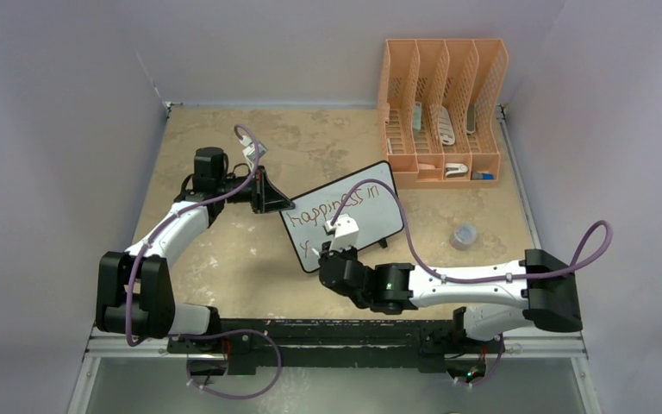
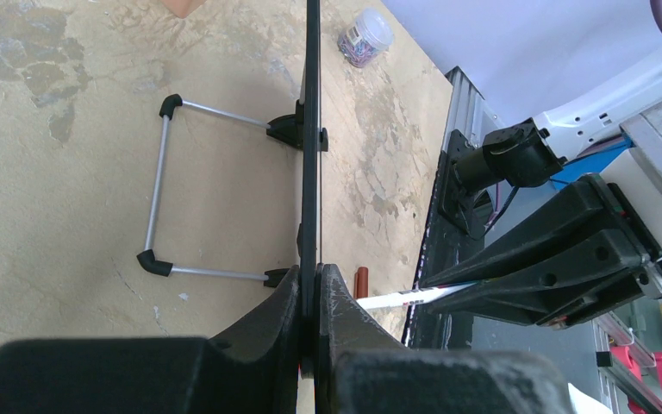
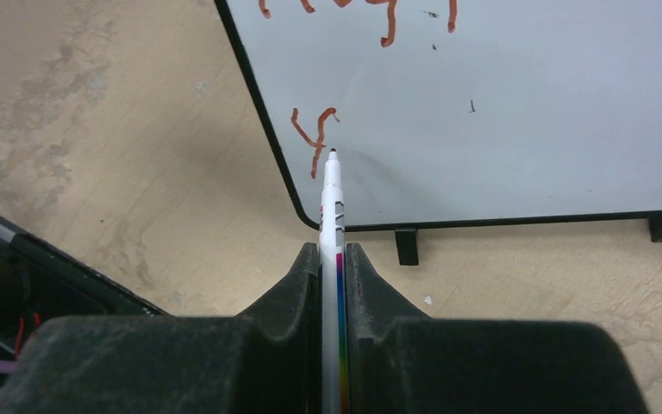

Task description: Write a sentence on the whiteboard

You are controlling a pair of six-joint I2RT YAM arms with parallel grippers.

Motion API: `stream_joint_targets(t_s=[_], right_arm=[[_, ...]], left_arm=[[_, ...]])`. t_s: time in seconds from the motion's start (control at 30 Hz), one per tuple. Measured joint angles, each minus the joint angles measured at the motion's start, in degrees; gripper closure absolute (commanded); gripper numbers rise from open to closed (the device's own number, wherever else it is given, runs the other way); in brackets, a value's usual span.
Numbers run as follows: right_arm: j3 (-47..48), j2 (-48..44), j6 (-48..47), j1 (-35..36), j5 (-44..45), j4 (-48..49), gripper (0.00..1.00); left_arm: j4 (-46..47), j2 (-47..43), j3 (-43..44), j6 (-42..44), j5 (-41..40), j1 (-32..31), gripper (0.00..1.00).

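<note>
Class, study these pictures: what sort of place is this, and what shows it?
Probably a robotics lab test cell: a left arm and right arm bolted to a table boxed in by white walls, with a whiteboard and an orange desk organiser as props.

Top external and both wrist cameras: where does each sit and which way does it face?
Top external: fixed above and behind, looking down on the tan table; both white arms show.
Left wrist: on the left arm, sighting along the black-framed white whiteboard's edge, clamped in its left end effector.
Right wrist: on the right arm, facing the board's face; its right end effector grips a white marker pen.
Both wrist views share whiteboard and marker.
</note>
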Motion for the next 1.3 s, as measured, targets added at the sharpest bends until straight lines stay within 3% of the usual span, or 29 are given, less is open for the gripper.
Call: stream_joint_targets(t_s=[1.3], right_arm=[[1.0,3.9,-0.7,0.0,5.7,2.0,1.0]], left_arm=[[0.0,0.0,0.0,0.0,0.0,0.0,1.0]])
